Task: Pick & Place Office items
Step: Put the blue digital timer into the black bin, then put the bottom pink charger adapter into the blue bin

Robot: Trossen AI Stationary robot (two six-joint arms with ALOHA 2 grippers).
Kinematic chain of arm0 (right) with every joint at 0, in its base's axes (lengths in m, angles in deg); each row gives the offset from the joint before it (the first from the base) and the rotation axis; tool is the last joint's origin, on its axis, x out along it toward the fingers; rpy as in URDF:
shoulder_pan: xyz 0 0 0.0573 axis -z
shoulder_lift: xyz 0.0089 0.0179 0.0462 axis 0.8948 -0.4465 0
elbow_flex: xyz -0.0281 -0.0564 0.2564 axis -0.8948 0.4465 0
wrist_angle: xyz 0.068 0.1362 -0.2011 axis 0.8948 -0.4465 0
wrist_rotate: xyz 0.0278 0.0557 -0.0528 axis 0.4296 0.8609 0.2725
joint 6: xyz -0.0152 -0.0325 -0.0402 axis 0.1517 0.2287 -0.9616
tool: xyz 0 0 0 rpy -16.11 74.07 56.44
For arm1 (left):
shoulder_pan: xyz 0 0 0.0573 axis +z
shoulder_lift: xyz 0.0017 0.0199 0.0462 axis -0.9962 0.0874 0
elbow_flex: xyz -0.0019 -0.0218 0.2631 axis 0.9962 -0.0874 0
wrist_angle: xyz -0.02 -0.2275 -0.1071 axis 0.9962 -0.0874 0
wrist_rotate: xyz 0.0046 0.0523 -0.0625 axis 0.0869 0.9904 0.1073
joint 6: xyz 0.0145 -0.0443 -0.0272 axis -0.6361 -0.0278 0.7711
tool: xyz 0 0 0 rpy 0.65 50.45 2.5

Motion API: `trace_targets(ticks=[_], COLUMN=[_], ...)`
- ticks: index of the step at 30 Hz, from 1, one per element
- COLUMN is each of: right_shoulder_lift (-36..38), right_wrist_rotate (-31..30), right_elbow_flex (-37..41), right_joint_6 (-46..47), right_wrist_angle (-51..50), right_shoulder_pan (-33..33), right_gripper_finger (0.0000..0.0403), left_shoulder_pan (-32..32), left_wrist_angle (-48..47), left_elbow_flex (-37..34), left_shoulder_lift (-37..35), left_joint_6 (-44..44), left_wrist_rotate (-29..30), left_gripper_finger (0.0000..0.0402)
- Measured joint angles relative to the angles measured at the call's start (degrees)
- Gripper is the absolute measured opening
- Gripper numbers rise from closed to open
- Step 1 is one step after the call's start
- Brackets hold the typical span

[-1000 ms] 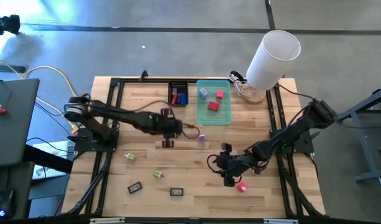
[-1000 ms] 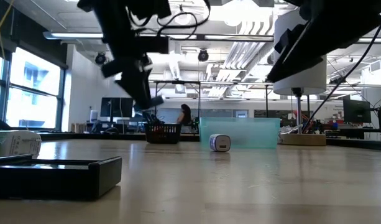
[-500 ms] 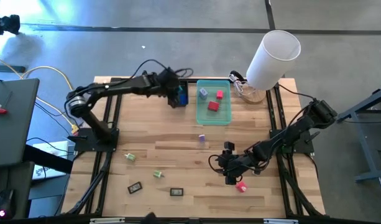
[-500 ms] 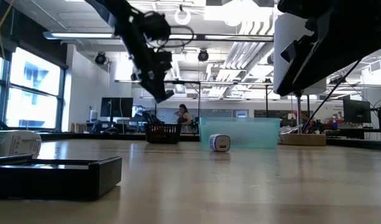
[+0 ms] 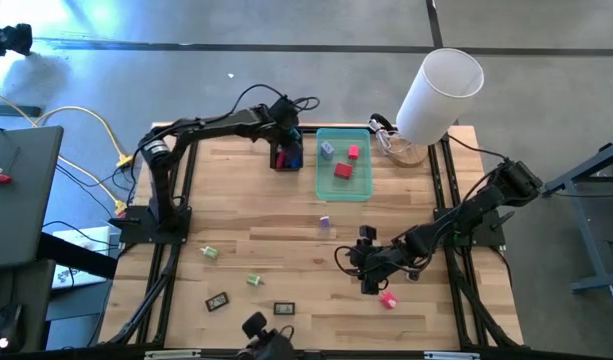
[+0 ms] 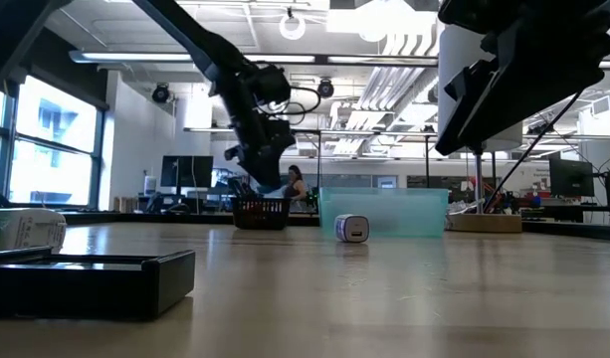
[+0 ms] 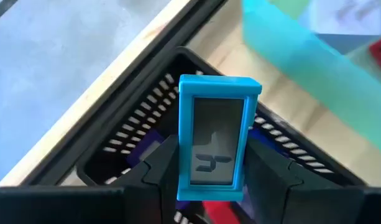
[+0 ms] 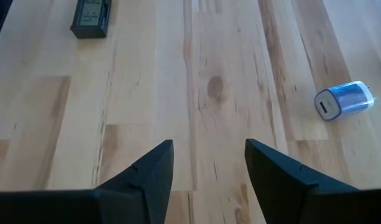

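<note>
My left gripper (image 5: 283,142) hangs over the small black tray (image 7: 125,134) at the table's far edge, shut on a blue rectangular item with a grey face (image 7: 219,137). To the right of the black tray stands the teal tray (image 5: 343,185), with red and pink pieces in it. My right gripper (image 8: 209,163) is open above bare wood, a pink item (image 5: 388,299) just beyond it toward the near edge. A purple-white piece (image 5: 324,222), two green ones (image 5: 208,253) (image 5: 254,281) and two black ones (image 5: 218,301) (image 5: 283,309) lie on the table. My left gripper pinches the blue item by its two long sides (image 7: 181,163) between its two fingers, at the item's lower end. The fingers slant down from the near left. The item stands up out of the fingers, lifted clear above the black tray.
A tall white cylinder (image 5: 441,88) stands at the far right corner beside the teal tray. Black frame rails (image 5: 176,190) run along the table's left and right sides. In the right wrist view a black item (image 8: 91,18) and a blue-white piece (image 8: 344,101) lie ahead.
My left gripper has swung from the middle of the table toward the far edge and now hangs over the black tray, its wrist rolled on the way. The right arm has kept still.
</note>
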Motion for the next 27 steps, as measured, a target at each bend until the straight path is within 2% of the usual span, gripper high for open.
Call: trace_targets(ticks=[5, 12, 24, 27], right_shoulder_lift=[0.0, 0.0, 0.0, 0.0], right_wrist_rotate=[-0.1, -1.4, -1.6, -1.6], right_elbow_flex=[0.0, 0.0, 0.0, 0.0], right_joint_6=[0.8, 0.8, -0.1, -0.5], right_wrist_angle=[0.0, 0.0, 0.0, 0.0], right_shoulder_pan=[-0.6, -0.9, -0.9, -0.9], right_gripper_finger=[0.0188, 0.0188, 0.0188, 0.0188], left_shoulder_pan=[0.7, 0.5, 0.0, -1.3], left_wrist_angle=[-0.2, -0.8, -1.2, -4.7], left_elbow_flex=[0.5, 0.5, 1.2, 2.9], left_shoulder_lift=[2.6, 3.4, 2.8, 2.6], left_joint_6=[0.3, 0.9, 3.3, 3.4], left_wrist_rotate=[-0.1, 0.0, 0.1, 0.2], left_gripper_finger=[0.0133, 0.0189, 0.0196, 0.0196])
